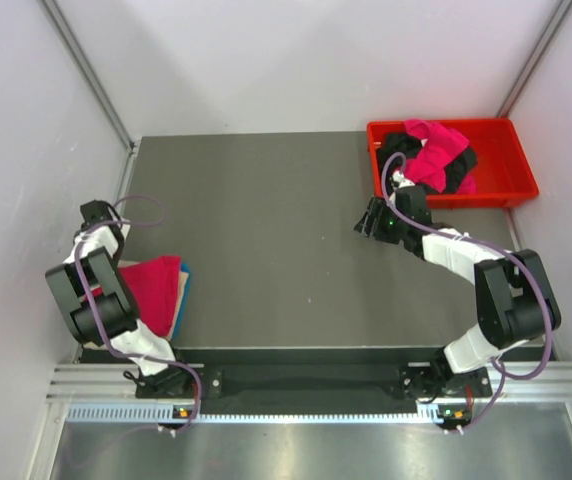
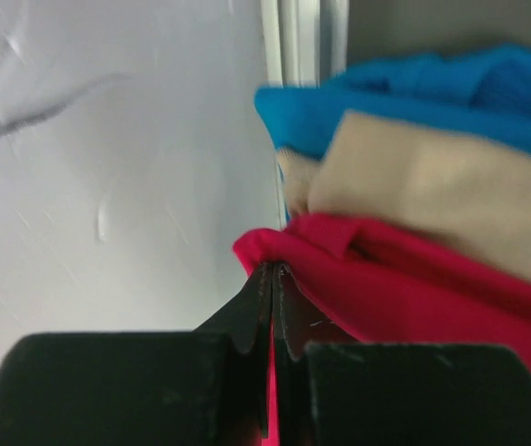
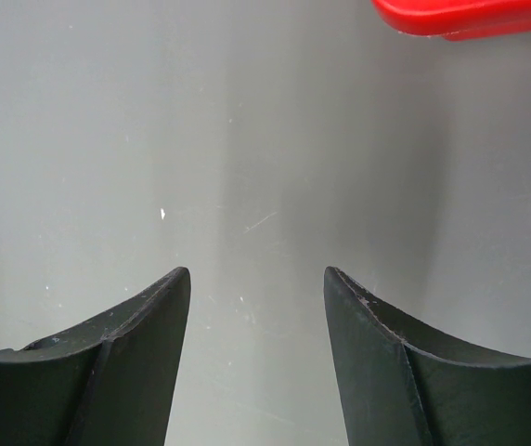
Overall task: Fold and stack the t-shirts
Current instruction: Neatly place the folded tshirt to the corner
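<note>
A folded stack lies at the table's left edge: a magenta t-shirt (image 1: 151, 288) on top, with a tan one (image 2: 433, 186) and a blue one (image 2: 433, 88) showing at its edge. My left gripper (image 2: 275, 271) is shut on the edge of the magenta shirt (image 2: 414, 288). In the top view its fingers are hidden under the folded left arm (image 1: 91, 250). My right gripper (image 1: 371, 218) is open and empty over bare table (image 3: 256, 274), just left of the red tray. A crumpled magenta t-shirt (image 1: 431, 150) and a black one (image 1: 458, 172) lie in that tray.
The red plastic tray (image 1: 511, 185) stands at the back right; its corner shows in the right wrist view (image 3: 460, 17). White walls and metal posts (image 1: 96, 80) close in the left, back and right sides. The dark table (image 1: 266, 230) spans the middle.
</note>
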You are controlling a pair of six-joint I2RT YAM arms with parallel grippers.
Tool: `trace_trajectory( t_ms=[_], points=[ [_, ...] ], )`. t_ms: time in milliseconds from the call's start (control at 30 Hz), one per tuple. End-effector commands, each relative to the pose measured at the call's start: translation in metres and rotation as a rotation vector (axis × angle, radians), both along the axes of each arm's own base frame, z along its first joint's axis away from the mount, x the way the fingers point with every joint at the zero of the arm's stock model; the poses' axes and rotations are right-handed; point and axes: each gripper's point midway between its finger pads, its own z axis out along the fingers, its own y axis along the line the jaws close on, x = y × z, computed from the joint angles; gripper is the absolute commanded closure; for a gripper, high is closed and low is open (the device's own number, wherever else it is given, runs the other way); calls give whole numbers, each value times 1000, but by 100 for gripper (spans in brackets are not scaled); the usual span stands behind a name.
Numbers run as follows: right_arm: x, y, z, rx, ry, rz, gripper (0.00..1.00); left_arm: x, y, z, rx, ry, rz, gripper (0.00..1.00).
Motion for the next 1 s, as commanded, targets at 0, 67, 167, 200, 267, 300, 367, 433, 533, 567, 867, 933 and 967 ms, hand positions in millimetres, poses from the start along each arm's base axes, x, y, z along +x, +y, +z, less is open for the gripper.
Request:
trace_trajectory(
  t_ms=[0, 67, 167, 200, 267, 300, 367, 433, 533, 567, 867, 933, 967],
  points=[
    [19, -3, 22, -1, -67, -11, 40, 24, 21, 9, 90, -100, 42, 100],
    [18, -4, 23, 0, -69, -15, 40, 35, 25, 12, 89, -134, 46, 100],
    [16, -5, 25, -5, -72, -16, 40, 46, 23, 25, 68, -190, 66, 94],
    [15, -6, 26, -9, -74, -17, 40, 58, 14, 35, 43, -224, 36, 92],
    [15, -7, 25, -14, -70, -19, 40, 69, -16, 54, -48, -297, -56, 79],
    [14, -7, 25, -14, -70, -19, 40, 76, -37, 60, -83, -322, -117, 72],
    [13, -8, 26, -13, -71, -22, 40, 81, -72, 81, -163, -390, -236, 60],
    [11, -7, 27, -4, -80, -24, 40, 79, -120, 82, -336, -405, -356, 44],
    [7, -8, 23, -2, -76, -24, 40, 64, -168, 85, -479, -377, -419, 41],
    [7, -8, 21, -1, -73, -23, 40, 60, -177, 82, -499, -362, -426, 41],
    [3, -5, 16, 6, -63, -7, 40, 51, -186, 43, -339, -220, -430, 40],
    [3, -7, 17, 3, -68, -10, 40, 52, -182, 38, -322, -195, -410, 42],
    [3, -7, 17, 2, -68, -9, 39, 50, -179, 36, -314, -177, -398, 44]
  ],
)
